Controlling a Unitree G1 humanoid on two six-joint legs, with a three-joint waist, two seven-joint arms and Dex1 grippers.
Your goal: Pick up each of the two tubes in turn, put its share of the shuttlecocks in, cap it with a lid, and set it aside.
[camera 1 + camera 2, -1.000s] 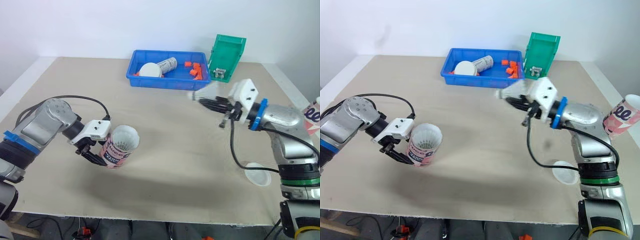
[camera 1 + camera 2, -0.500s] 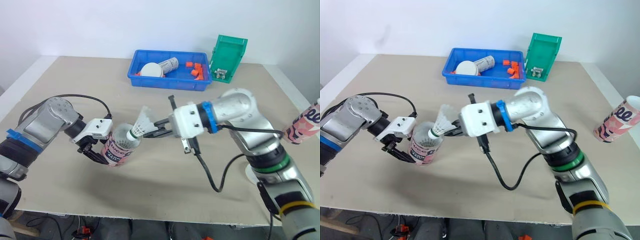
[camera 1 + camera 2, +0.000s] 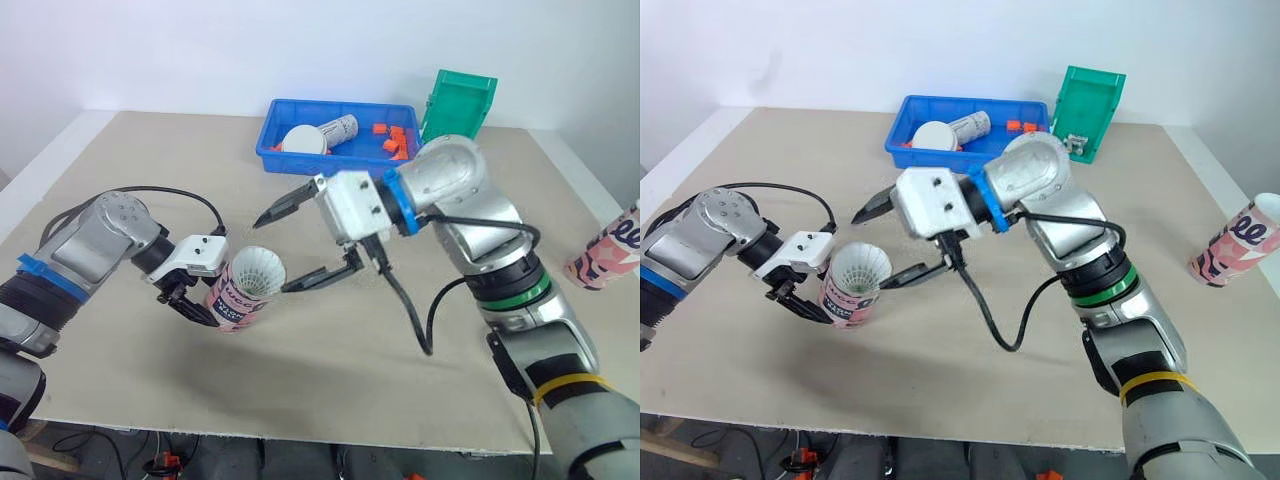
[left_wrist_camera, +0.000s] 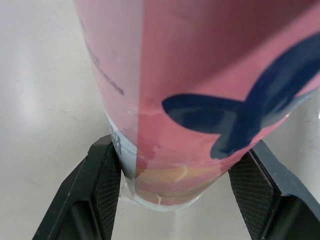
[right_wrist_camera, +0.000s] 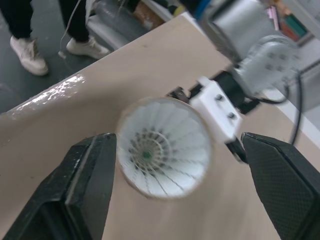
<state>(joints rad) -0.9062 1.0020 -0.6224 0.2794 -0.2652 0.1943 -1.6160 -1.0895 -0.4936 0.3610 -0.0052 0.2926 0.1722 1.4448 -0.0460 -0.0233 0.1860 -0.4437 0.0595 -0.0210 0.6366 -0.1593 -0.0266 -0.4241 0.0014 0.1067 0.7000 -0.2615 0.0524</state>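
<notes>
Tube (image 3: 236,298) position: clamped near its base in the left gripper (image 3: 203,308), lifted off the table (image 3: 400,340) over its left half. The left wrist view shows both fingers pressed against opposite sides of the pink wall. The tube is tilted, with its open mouth turned up and toward the right arm. Judgement: this angle presents the mouth for loading from the side, and the low grip leaves the rim free.

Shuttlecock (image 5: 162,155) position: seated in the tube mouth, cork down and white feather skirt facing outward. How many lie beneath it cannot be told.

Right gripper (image 3: 272,254) state: fingers spread wide with nothing between them, one above and one below the line of the mouth, just beside the rim. Whether the lower tip touches the rim cannot be told. Judgement: the wide spread keeps the feathers clear of both fingers.

Second tube (image 3: 608,250) position: at the far right edge of the table, well apart from both grippers, uncapped.

Blue tray (image 3: 330,168) position: at the rear of the table. It holds a white round lid (image 3: 300,140), a tube-like cylinder and small orange parts. A green bin (image 3: 455,105) stands just beside it. Judgement: the lid will likely be fetched from here, so the held tube needs a steady mouth-up attitude
</notes>
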